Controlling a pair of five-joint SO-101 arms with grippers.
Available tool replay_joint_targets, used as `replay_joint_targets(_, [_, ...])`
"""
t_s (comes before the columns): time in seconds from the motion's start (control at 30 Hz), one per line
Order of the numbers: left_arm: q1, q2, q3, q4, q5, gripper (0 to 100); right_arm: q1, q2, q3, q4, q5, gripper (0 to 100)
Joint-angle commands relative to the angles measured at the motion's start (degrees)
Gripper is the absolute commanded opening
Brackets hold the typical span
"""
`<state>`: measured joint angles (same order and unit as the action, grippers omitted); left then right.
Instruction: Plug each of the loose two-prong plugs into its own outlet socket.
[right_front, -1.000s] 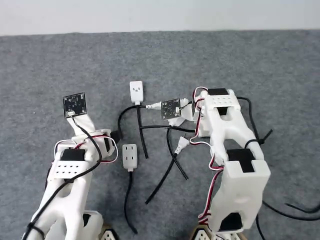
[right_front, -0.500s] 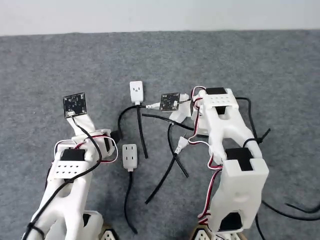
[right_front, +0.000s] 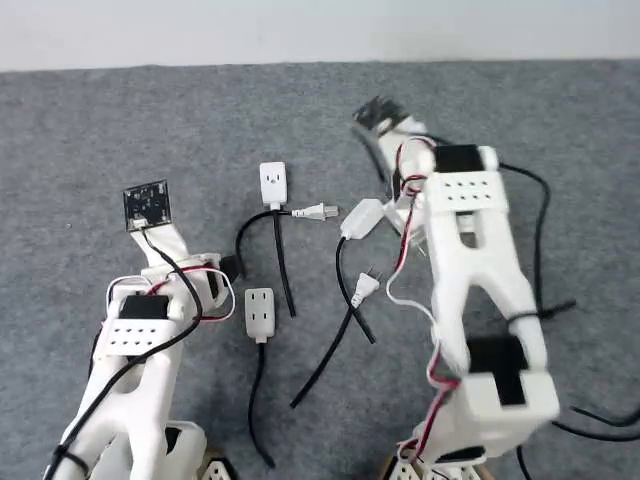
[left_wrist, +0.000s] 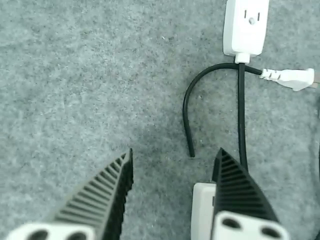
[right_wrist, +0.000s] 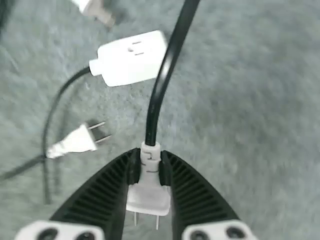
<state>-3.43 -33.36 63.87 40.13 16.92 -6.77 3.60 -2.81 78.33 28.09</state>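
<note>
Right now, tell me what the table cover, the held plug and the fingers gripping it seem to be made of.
Table cover: grey felt or short carpet, judging by its matte, fuzzy, speckled surface.
Plug: white moulded plastic, smooth with a slight sheen.
Fingers: black and matte with ribbed faces, probably printed plastic, though the look leaves that open.

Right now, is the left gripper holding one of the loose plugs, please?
No, the left gripper is open with nothing between its jaws.

Bright, diffuse light, seemingly from overhead, faint soft shadow beside the black cord (right_front: 283, 270), wall (right_front: 320, 30) at twelve o'clock brightest
</note>
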Motion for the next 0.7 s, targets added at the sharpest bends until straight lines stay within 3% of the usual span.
replay_joint_targets(0.0, [-0.4, 0.8, -4.0, 3.1, -0.4, 24, -3.1, -11.2, -3.6, 4.6, -6.5, 0.9])
replay_joint_targets(0.1, [-0.4, 5.8, -7.2, 3.3, -1.3, 17, -8.0, -17.0, -3.5, 7.6, -11.1, 0.9])
replay_joint_targets(0.2, [0.2, 14.6, -12.4, 4.3, -7.2, 1, -13.8, -21.9, -0.7, 4.9, -16.9, 0.9])
replay_joint_targets(0.33, [0.0, 23.3, -20.4, 11.4, -14.0, 1, -23.0, -27.6, 10.0, -3.5, -19.9, 0.9])
replay_joint_targets(0.47, [0.8, 23.7, -21.7, 15.6, -29.4, 1, -30.1, -33.4, 25.3, -13.7, -21.3, 0.9])
replay_joint_targets(0.67, [5.5, 17.9, -15.5, 15.4, -36.2, 1, -34.6, -40.7, 37.1, -21.4, -20.7, 0.8])
